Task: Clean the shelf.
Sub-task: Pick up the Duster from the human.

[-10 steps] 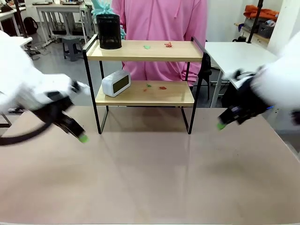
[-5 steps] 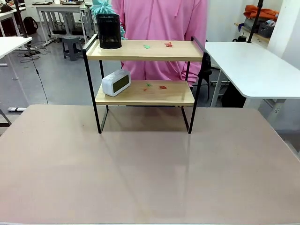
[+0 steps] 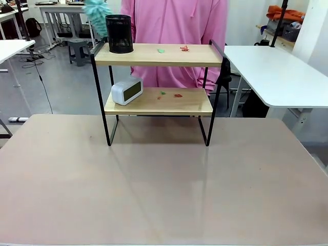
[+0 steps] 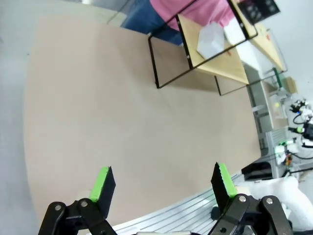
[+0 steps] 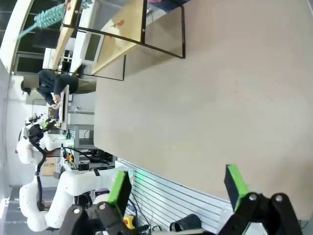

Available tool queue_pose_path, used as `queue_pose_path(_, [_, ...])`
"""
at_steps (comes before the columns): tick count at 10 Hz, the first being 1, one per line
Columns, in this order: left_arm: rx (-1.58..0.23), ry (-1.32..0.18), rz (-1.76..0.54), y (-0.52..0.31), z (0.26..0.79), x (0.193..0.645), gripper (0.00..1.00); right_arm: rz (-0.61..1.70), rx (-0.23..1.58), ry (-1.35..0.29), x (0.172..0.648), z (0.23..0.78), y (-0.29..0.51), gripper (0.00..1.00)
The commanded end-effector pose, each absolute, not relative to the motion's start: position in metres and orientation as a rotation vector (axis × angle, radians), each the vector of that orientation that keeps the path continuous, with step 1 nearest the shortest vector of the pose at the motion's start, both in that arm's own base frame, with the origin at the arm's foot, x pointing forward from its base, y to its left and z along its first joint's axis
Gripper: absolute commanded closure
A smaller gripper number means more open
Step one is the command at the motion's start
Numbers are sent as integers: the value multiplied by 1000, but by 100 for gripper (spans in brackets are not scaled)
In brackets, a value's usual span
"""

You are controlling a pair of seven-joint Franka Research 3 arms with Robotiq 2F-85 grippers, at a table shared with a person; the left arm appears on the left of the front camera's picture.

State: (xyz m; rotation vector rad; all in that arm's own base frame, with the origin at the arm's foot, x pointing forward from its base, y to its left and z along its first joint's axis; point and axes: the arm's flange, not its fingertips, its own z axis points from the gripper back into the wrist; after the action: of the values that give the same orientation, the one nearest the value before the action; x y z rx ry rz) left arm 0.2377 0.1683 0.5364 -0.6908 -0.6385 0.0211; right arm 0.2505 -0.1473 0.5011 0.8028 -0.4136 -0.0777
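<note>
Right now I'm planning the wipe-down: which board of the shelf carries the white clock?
The lower board: the white clock stands at its left end, whereas the upper board carries a black mesh cup there instead.

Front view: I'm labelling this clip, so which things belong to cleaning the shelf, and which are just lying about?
Job: shelf, red and green scraps on both boards, teal duster.
Lying about: white clock on lower board, black mesh cup on top board, white side table.
</note>
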Motion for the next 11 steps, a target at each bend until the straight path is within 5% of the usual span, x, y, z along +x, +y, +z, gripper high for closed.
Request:
queue_pose_path(1, [-699,-659,1,173,537,231,0,-66,821,-440,244,500,-158,0])
queue_pose_path(8, [-683,-648,23,170,540,232,0,-66,821,-440,244,500,-158,0])
queue_pose_path(11, [-994,-474,1,198,580,298,0,-66,821,-440,244,500,-158,0])
